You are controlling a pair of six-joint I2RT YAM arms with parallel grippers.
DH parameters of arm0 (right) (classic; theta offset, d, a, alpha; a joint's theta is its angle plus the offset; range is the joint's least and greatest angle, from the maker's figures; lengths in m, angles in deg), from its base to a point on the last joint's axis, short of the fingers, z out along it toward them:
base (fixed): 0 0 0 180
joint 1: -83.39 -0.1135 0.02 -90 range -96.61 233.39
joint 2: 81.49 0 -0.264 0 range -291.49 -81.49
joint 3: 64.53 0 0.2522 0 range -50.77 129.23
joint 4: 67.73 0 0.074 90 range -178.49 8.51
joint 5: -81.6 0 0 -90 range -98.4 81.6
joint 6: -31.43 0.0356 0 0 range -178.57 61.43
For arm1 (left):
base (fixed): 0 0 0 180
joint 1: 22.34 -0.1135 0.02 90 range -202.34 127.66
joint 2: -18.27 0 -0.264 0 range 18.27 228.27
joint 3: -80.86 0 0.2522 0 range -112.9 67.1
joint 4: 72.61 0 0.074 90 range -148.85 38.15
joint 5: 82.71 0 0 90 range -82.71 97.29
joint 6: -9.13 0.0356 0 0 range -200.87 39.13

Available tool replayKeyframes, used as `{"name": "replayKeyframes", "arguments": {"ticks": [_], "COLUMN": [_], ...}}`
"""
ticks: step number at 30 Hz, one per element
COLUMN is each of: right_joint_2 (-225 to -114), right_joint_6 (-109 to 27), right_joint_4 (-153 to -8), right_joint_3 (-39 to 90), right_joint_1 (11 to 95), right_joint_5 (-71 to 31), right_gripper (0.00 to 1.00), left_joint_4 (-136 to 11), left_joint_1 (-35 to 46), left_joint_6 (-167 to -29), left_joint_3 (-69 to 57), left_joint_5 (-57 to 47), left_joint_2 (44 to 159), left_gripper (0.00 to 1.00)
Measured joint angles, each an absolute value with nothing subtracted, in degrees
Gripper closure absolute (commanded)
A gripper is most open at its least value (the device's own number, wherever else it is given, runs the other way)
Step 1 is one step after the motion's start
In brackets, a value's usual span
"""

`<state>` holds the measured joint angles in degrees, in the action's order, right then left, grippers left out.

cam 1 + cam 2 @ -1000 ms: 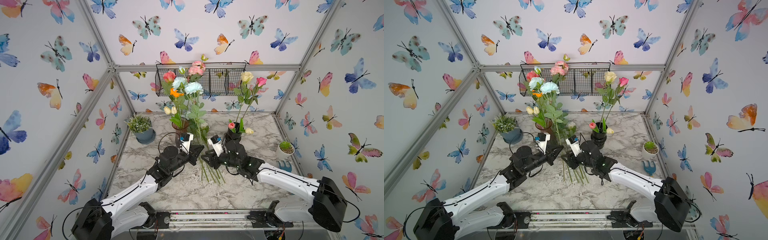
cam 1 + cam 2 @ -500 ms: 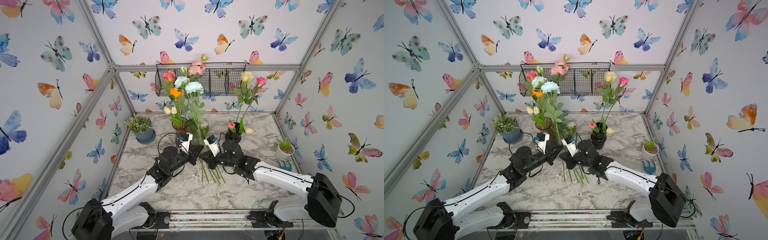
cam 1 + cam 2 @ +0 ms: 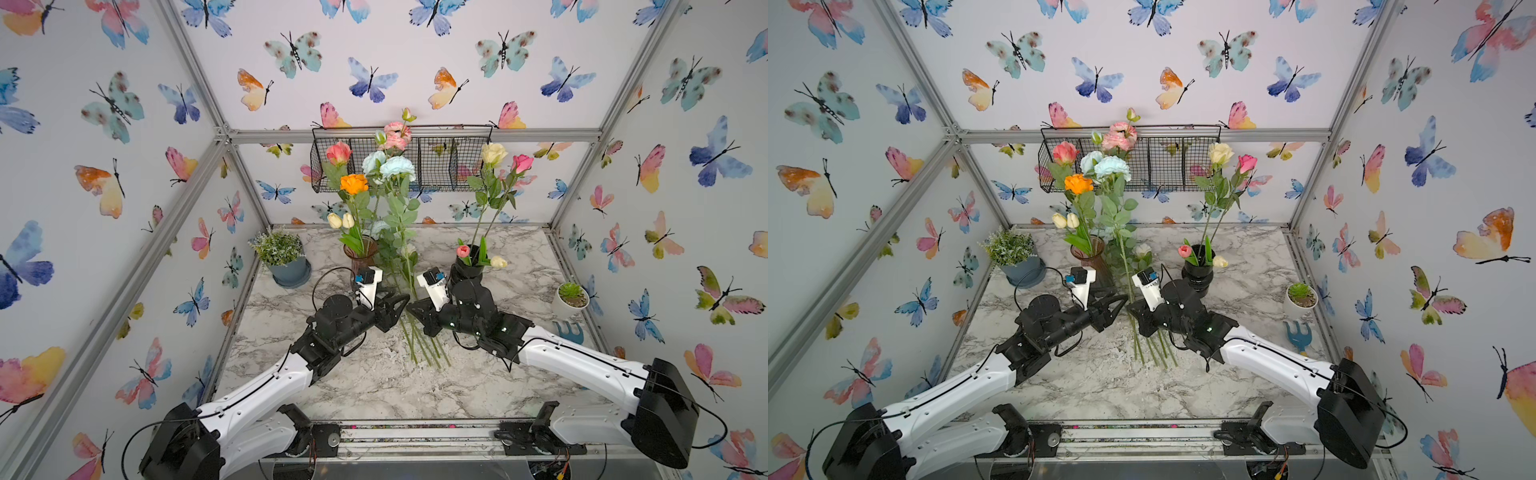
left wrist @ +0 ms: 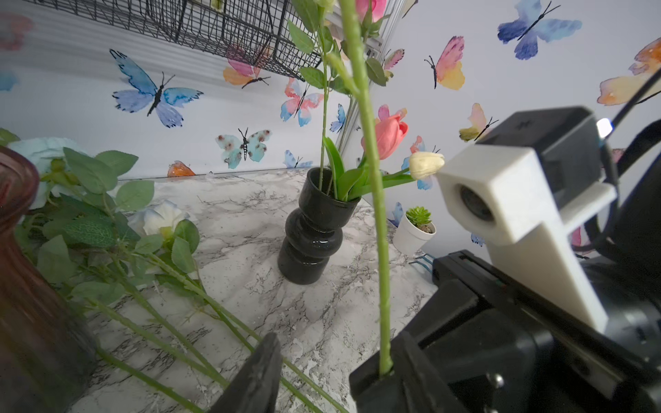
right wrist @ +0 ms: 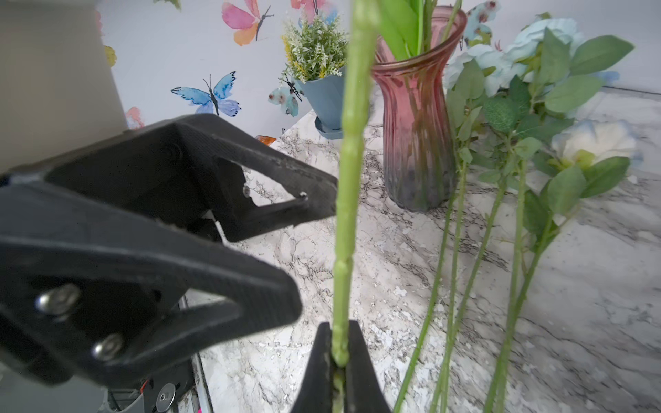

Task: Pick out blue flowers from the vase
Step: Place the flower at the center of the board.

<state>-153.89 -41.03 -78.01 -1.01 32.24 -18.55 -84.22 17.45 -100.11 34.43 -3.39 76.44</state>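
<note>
Jaws on the right gripper [image 5: 338, 357] were clamped on the foot of a long green stem [image 5: 348, 178] topped with pale aqua-blue ruffled blooms [image 3: 397, 168], held upright just beside the ribbed pink glass vase [image 5: 416, 125], not in it. Those of the left gripper [image 5: 316, 256] stood parted, close beside the same stem without gripping it. Other blue flowers [image 5: 500, 111] lay on the marble counter [image 3: 374, 382] next to the vase. This looked like a hand-over step; next, the right arm would need to tip the stem down among those, with the left arm backed clear.
</note>
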Motion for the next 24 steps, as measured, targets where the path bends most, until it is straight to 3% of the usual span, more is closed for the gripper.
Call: {"name": "replayKeyframes", "arguments": {"ticks": [14, 24], "right_joint_2": [-140.01, -143.18], "right_joint_6": [-39.08, -38.08], "right_joint_4": [-96.13, -101.31], "right_joint_3": [-4.53, -9.14], "right_joint_1": [32.24, 32.24], "right_joint_5": [-13.64, -10.14], "right_gripper": [0.98, 0.98], "left_joint_4": [-81.24, -80.11], "left_joint_1": [13.27, 11.72], "left_joint_6": [-99.26, -99.04], "left_joint_3": [36.68, 36.75], "left_joint_5": [-1.75, -1.84], "left_joint_2": [71.22, 68.11], "left_gripper": [0.47, 0.47]}}
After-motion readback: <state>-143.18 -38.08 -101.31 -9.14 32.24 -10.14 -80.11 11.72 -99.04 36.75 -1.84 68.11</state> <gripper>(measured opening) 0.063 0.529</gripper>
